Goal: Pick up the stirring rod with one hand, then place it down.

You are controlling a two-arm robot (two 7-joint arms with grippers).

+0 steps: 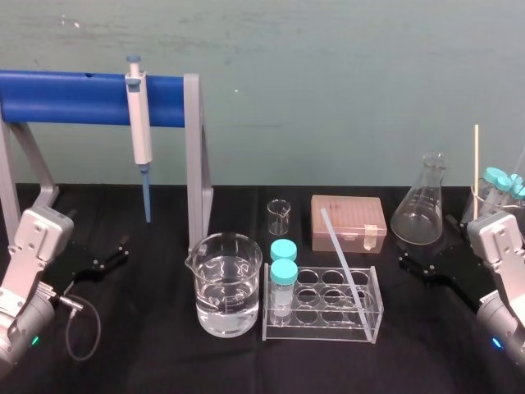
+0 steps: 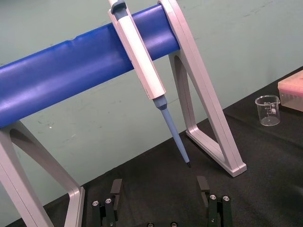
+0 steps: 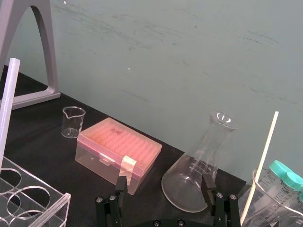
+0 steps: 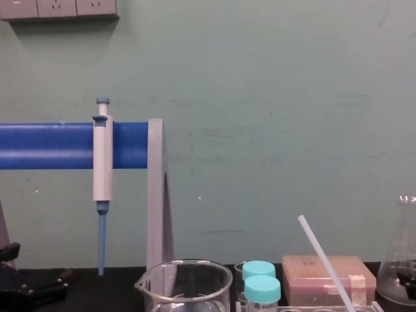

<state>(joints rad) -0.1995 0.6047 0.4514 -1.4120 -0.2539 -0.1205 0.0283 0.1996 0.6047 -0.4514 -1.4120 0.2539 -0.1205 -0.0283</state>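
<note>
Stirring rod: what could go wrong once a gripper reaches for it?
1. The rod leans tilted in the clear rack; a sideways pull may lever or drag the rack.
2. The water-filled beaker stands right beside the rack, probably in the way if the left gripper reaches in.
3. The flask sits close to the open right gripper and could be bumped.
</note>
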